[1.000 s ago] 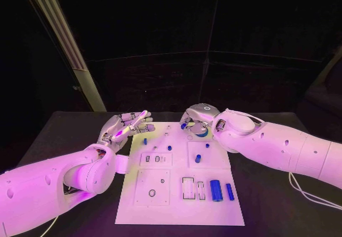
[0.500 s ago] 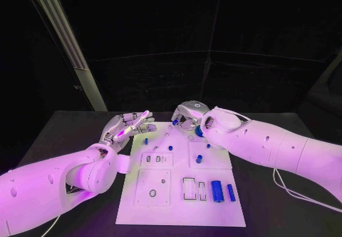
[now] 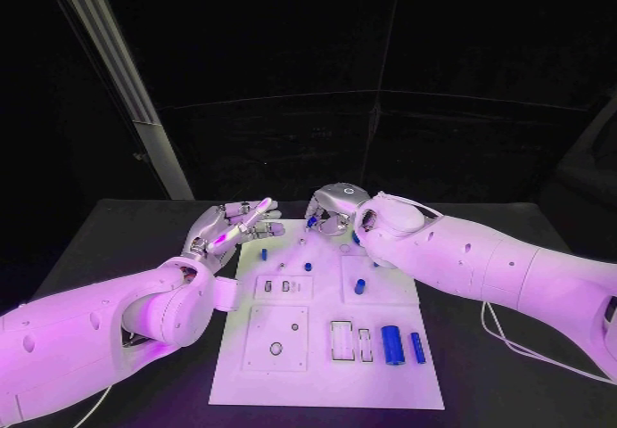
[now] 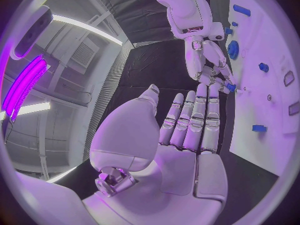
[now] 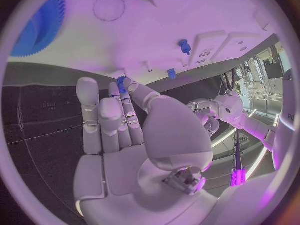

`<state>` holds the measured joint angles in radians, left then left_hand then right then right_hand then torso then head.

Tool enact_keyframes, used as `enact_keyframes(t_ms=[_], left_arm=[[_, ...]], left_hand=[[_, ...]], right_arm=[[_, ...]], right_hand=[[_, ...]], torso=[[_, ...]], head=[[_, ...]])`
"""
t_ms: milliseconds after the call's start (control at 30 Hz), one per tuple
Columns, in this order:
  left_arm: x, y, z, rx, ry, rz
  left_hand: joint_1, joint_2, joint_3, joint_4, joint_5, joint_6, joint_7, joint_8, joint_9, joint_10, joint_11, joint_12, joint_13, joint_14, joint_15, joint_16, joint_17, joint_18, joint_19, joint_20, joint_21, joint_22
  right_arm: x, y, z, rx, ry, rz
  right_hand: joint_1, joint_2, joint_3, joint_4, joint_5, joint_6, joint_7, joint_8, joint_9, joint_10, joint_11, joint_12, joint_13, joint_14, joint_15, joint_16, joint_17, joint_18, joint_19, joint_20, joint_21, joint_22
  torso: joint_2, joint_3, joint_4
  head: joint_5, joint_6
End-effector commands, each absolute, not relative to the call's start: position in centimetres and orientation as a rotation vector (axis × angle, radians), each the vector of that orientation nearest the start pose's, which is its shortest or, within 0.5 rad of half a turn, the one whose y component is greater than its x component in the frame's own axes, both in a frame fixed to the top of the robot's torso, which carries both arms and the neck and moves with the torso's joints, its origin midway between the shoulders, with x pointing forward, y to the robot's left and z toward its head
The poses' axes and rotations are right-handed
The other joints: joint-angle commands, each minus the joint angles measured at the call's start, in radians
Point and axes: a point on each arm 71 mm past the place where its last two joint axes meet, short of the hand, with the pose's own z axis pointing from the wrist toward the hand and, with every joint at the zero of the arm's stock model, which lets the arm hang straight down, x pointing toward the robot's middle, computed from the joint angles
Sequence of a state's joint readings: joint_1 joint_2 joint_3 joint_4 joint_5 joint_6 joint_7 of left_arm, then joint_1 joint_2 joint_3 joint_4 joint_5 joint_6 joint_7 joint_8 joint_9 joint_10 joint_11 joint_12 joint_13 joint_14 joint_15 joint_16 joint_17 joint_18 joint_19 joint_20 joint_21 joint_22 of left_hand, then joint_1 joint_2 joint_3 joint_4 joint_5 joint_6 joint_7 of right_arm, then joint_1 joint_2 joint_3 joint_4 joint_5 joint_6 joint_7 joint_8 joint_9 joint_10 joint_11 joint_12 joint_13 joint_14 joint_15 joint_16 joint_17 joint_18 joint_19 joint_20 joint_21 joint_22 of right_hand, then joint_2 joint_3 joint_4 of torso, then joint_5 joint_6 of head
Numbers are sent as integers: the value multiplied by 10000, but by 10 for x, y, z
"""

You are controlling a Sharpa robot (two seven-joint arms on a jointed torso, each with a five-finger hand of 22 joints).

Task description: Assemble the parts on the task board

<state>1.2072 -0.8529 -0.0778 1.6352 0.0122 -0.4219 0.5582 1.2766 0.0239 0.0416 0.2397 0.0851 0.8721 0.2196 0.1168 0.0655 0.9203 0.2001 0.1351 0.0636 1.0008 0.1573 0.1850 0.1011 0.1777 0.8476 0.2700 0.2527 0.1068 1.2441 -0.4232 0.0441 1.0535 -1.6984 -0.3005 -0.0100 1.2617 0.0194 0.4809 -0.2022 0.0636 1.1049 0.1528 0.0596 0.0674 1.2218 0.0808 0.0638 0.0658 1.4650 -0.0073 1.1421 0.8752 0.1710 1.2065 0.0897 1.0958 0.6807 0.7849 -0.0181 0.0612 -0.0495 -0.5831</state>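
You'll find the far end of the task board (image 3: 386, 374) crowded: the right hand (image 3: 334, 210) hangs over its far edge, pinching a small blue part (image 3: 313, 220), with blue pegs (image 3: 308, 266) standing just nearer. The left hand (image 3: 229, 226) hovers spread off the board's left side. Blue cylinders (image 3: 392, 344) lie near the near right corner.

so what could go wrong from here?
1. The right hand pinches a small blue part only at its fingertips, over the far edge of the task board; a slip could drop it onto the black table.
2. Blue pegs stand close to that hand; lowering it could knock one.
3. The left hand hovers open beside the board's far left corner, near the right hand; the two could collide.
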Motion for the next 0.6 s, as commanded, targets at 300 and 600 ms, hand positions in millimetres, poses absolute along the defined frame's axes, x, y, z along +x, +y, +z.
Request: enact_keyframes(t_ms=[300, 600], left_arm=[[466, 186, -168, -10247, 12978, -16269], [467, 186, -167, -10220, 12948, -16261]], left_hand=[[61, 41, -2, -48, -6, 9, 364, -36, -13, 9, 43, -45, -14, 49, 5, -52, -16, 56, 65, -28, -61, -9], [61, 47, -7, -53, -6, 4, 365, -45, -13, 3, 46, -57, -14, 46, 8, -64, -20, 55, 66, -27, -69, -17]], right_arm=[[567, -99, -156, -4309, 15049, 5596], [565, -96, -155, -4388, 14991, 5714]], right_hand=[[-88, -127, 54, 98, -23, -44, 41, 62, 16, -71, 24, -16, -12, 134, 7, 94, 55, -142, -42, 48, 79, 37], [-92, -132, 55, 104, -20, -45, 41, 63, 17, -73, 24, -15, -12, 134, 8, 102, 64, -141, -44, 49, 82, 39]], torso=[[25, -1, -9], [36, -7, -6]], head=[[23, -55], [40, -59]])
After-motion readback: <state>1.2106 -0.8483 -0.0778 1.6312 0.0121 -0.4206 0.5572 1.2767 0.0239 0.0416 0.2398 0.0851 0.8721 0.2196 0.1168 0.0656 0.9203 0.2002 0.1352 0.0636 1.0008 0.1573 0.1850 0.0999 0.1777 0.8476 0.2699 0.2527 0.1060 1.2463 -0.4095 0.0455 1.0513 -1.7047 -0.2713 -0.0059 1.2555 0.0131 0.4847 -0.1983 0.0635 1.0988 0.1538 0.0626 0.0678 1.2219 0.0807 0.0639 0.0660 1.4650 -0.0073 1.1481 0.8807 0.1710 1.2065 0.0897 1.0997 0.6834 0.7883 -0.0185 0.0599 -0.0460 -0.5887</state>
